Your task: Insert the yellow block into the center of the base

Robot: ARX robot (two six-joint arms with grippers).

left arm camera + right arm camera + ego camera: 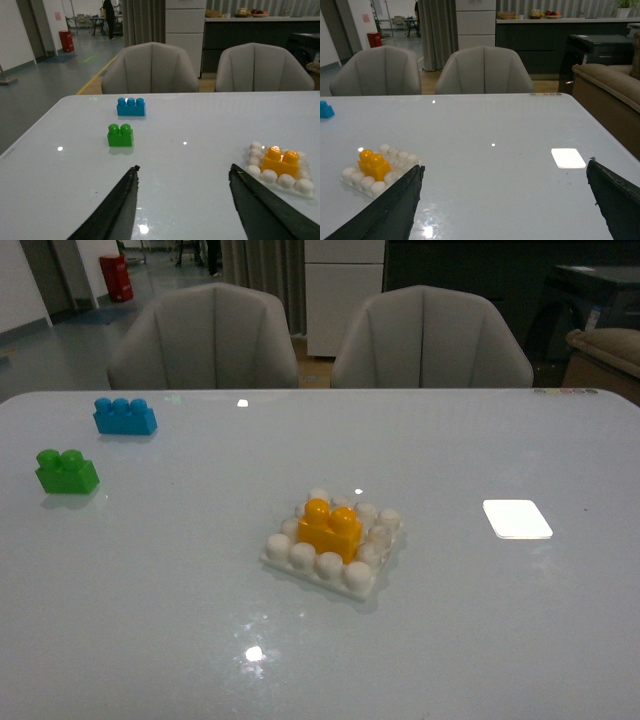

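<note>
The yellow block (pixel 330 528) sits on the middle studs of the white base (pixel 352 577), near the table's centre. It also shows in the left wrist view (pixel 280 160) on the base (pixel 301 185), and in the right wrist view (pixel 373 165) on the base (pixel 349 176). Neither arm shows in the front view. My left gripper (pixel 183 170) is open and empty, above the table, with the base beside one finger. My right gripper (pixel 506 164) is open and empty, with the base just beyond one finger.
A green brick (pixel 67 471) and a blue brick (pixel 125 416) lie at the table's far left. A bright square light reflection (pixel 517 518) lies right of the base. Two grey chairs (pixel 204 340) stand behind the far edge.
</note>
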